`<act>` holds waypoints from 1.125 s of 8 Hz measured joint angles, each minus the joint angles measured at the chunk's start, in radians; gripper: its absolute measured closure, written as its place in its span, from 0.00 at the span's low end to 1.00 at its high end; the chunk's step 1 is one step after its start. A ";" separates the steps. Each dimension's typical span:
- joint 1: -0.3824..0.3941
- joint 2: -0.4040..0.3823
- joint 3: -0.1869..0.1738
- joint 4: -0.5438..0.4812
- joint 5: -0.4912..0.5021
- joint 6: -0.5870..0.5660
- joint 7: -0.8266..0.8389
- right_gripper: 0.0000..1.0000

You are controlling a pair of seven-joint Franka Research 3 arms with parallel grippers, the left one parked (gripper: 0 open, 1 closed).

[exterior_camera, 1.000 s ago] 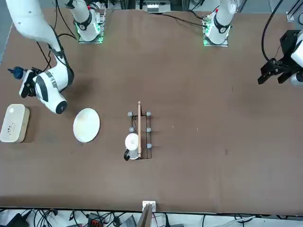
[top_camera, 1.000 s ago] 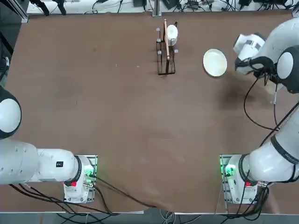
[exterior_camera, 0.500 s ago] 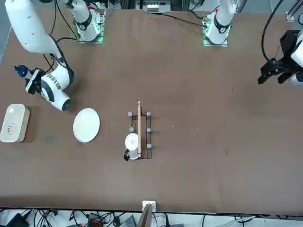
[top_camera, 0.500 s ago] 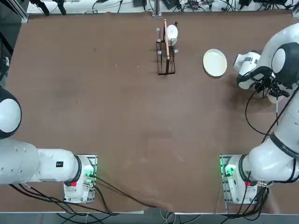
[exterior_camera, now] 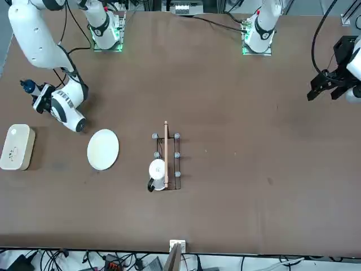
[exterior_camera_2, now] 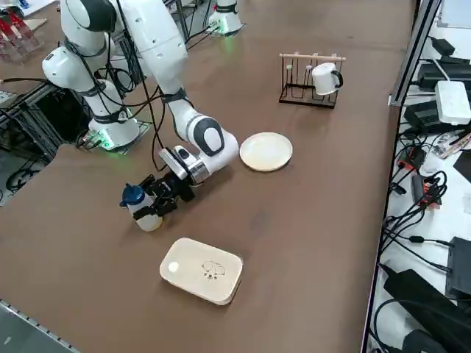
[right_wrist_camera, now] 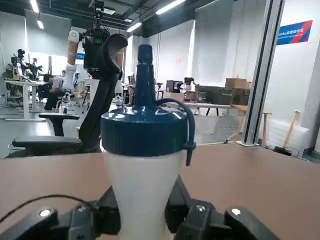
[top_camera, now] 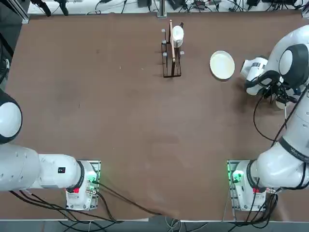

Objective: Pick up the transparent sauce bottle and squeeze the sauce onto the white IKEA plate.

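Gripping the transparent sauce bottle [right_wrist_camera: 142, 165] low on its body, right gripper [exterior_camera_2: 163, 197] closed snugly around it, fingers [right_wrist_camera: 200, 220] pressing both sides. Standing upright, base on or just above the table [exterior_camera_2: 309, 220], off to one side of the white box [exterior_camera_2: 202, 270] and the white IKEA plate [exterior_camera_2: 266, 151], near both. Likely light, soft-walled, somewhat slick: best held mid-body, gently, until over the plate. Clear-whitish body, dark blue nozzle cap [right_wrist_camera: 144, 125] with tethered loop.
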 joint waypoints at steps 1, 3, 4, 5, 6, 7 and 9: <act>0.005 0.001 0.002 0.000 -0.001 -0.002 0.000 0.45; 0.019 0.003 0.011 0.000 -0.001 -0.001 0.000 0.07; 0.020 0.004 0.012 0.000 -0.001 -0.001 -0.001 0.00; 0.020 0.005 0.011 0.000 -0.001 -0.001 -0.004 0.00; 0.020 0.005 0.011 0.001 -0.001 -0.002 -0.009 0.00; 0.021 0.003 0.011 0.004 -0.001 -0.005 -0.018 0.00; 0.023 -0.017 0.020 0.012 0.017 -0.016 -0.037 0.00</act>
